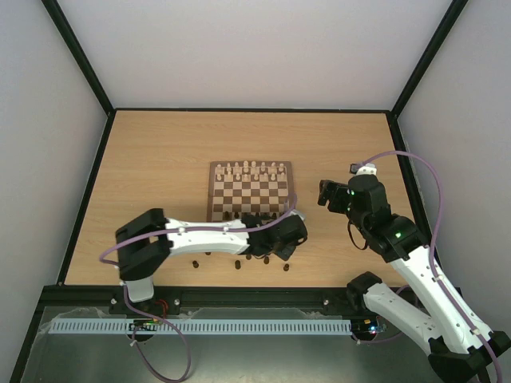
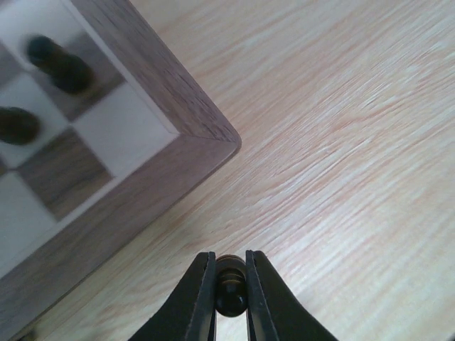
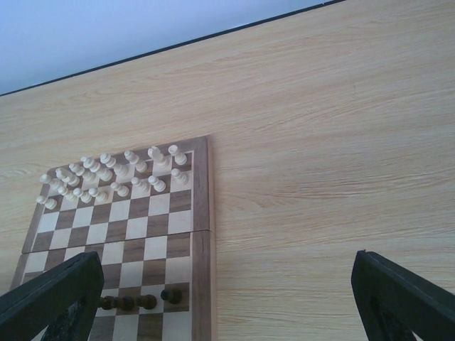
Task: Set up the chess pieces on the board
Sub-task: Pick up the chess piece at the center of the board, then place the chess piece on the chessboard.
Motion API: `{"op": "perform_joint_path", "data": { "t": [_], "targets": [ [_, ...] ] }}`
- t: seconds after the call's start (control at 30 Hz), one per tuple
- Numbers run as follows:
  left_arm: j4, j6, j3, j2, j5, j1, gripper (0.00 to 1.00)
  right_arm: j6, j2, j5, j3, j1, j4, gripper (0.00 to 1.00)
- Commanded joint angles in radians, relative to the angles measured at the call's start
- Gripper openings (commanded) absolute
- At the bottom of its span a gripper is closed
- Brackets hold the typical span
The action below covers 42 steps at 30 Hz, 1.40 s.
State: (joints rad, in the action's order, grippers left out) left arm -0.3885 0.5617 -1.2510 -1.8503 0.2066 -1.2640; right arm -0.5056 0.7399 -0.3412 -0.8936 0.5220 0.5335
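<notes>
Overhead view: a light wood desk (image 1: 160, 159) w/ a small chess board (image 1: 250, 191) near its centre. Cream pieces (image 1: 251, 169) fill the board's two far rows. The left arm (image 1: 200, 235) reaches across the near side of the desk, its wrist low by the board's near right corner. The right arm (image 1: 399, 239) is raised to the right of the board, apart from it.

Left wrist view: the left fingers (image 2: 201, 298) are closed on one held dark piece (image 2: 231, 284), pinched btwn the two tips. That piece is over bare desk, just off the board's rounded corner, near the brown border but not over it. Can't tell if it touches the desk. Two placed dark pieces (image 2: 60, 64) stand on squares at the top left of this view, blurred.

Right wrist view: the right fingers (image 3: 57, 298) are spread wide w/ nothing btwn them, looking down at the board from above. A short row of placed dark pieces stands in the near part of the board toward its right edge. Approx four show; anything further left is behind a finger.

Overhead again: loose dark pieces (image 1: 238, 264) lie scattered on the desk btwn the board's near edge and the arm bases. Some are partly hidden by the left arm.
</notes>
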Motion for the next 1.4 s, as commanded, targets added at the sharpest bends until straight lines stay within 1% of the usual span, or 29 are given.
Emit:
{"op": "perform_joint_path", "data": {
  "t": [0.0, 0.13, 0.2, 0.43, 0.6, 0.67, 0.87, 0.97, 1.37],
  "targets": [
    [-0.026, 0.02, 0.039, 0.139, 0.059, 0.001, 0.03, -0.002, -0.015, -0.004, 0.008, 0.002, 0.001, 0.96],
    [-0.075, 0.014, 0.042, 0.214, 0.092, 0.044, 0.03, -0.001, -0.005, 0.003, 0.007, 0.002, 0.0, 0.96],
    [-0.1, 0.02, 0.063, 0.26, 0.112, 0.087, 0.04, -0.001, -0.002, 0.009, 0.009, 0.003, -0.001, 0.96],
    [-0.133, 0.049, 0.217, 0.428, 0.157, 0.248, 0.05, 0.007, 0.034, 0.05, 0.014, 0.003, -0.013, 0.96],
    [-0.12, 0.062, 0.326, 0.52, 0.143, 0.389, 0.06, 0.014, 0.065, 0.082, 0.015, 0.002, -0.019, 0.95],
    [-0.113, 0.059, 0.356, 0.539, 0.142, 0.423, 0.06, 0.015, 0.067, 0.086, 0.017, 0.003, -0.018, 0.95],
    [-0.07, 0.072, 0.408, 0.528, 0.166, 0.457, 0.06, 0.018, 0.074, 0.104, 0.021, 0.003, -0.02, 0.94],
    [-0.024, 0.074, 0.434, 0.523, 0.153, 0.471, 0.06, 0.018, 0.075, 0.108, 0.023, 0.002, -0.02, 0.94],
    [0.098, 0.084, 0.473, 0.467, 0.152, 0.472, 0.07, 0.022, 0.078, 0.118, 0.025, 0.003, -0.02, 0.94]
  ]
}}
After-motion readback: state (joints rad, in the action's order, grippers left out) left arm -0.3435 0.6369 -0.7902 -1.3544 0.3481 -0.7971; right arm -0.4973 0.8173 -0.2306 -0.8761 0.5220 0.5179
